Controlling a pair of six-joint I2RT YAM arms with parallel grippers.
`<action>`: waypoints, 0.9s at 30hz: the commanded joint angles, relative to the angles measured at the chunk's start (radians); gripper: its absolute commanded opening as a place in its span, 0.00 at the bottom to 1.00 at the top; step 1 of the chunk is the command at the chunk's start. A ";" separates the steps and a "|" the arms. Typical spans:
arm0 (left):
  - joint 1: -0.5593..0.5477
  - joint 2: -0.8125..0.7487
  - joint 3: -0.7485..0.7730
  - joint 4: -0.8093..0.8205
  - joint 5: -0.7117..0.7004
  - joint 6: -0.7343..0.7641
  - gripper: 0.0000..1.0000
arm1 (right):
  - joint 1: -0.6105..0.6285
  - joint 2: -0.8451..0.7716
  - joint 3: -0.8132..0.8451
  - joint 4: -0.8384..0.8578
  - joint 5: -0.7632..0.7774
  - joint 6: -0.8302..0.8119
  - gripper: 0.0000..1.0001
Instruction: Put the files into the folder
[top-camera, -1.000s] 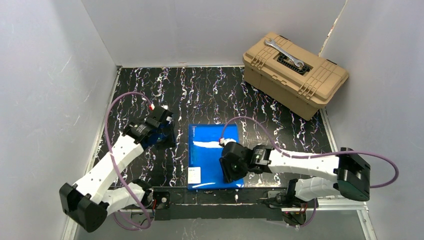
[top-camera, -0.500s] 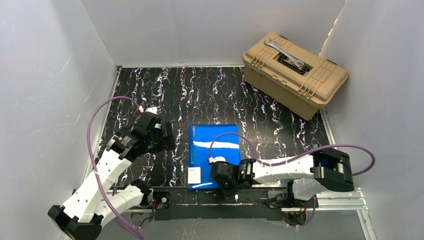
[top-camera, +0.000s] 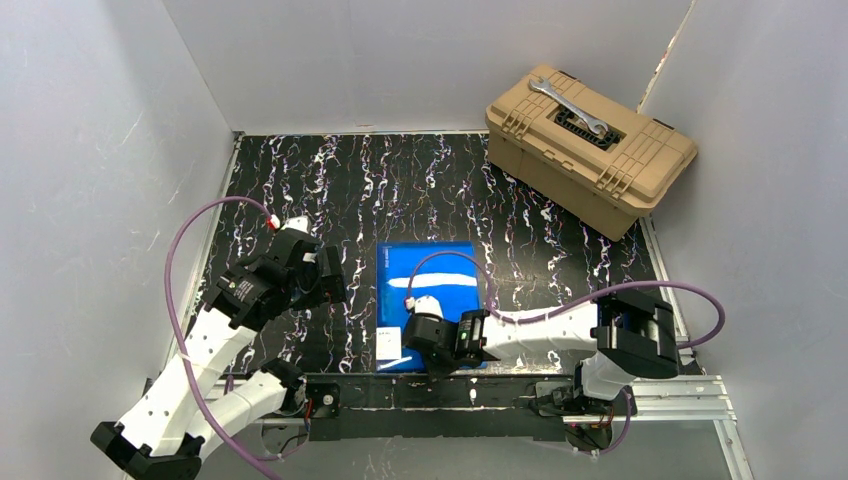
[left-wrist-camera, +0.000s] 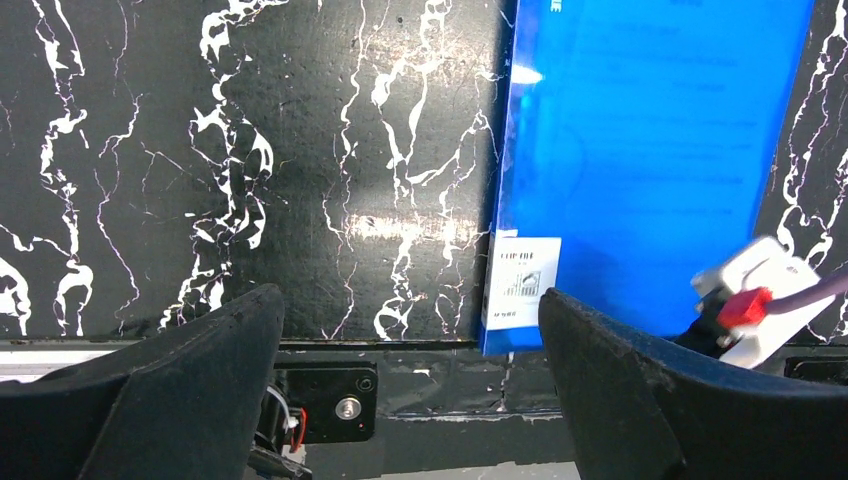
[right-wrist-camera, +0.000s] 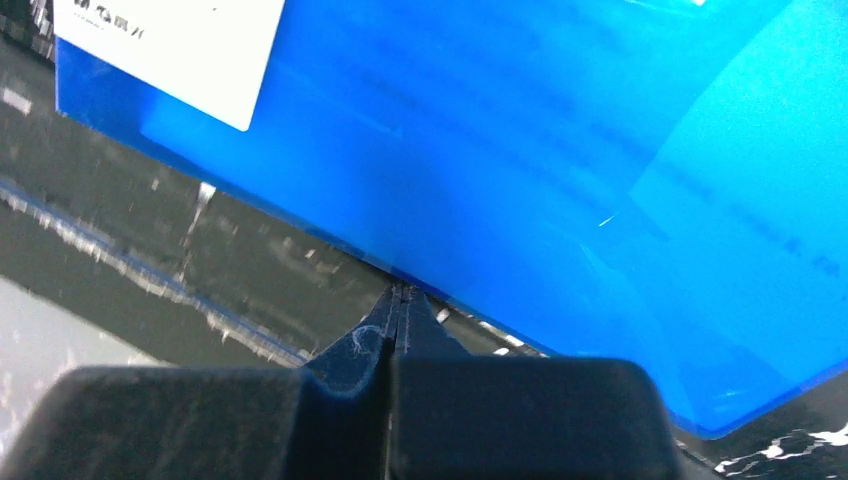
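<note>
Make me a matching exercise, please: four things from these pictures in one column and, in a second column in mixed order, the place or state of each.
Things
1. wrench
2. white label
3. left pincer
4. right pincer

Place or state
a. shut, tips at the near edge of the folder
b. lying on top of the tan toolbox
c. open, to the left of the folder
d. on the folder's near left corner

Pairs: 1-b, 2-d, 3-c, 4-a
</note>
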 joint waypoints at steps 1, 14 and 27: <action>0.004 -0.015 0.010 -0.042 -0.033 -0.001 0.98 | -0.091 0.007 0.013 0.024 0.085 0.001 0.01; 0.004 -0.019 0.028 -0.059 -0.028 -0.009 0.98 | -0.184 -0.003 0.080 0.024 0.025 -0.089 0.01; 0.004 -0.058 0.147 -0.092 -0.039 0.019 0.98 | -0.183 -0.288 0.194 -0.208 0.347 -0.183 0.77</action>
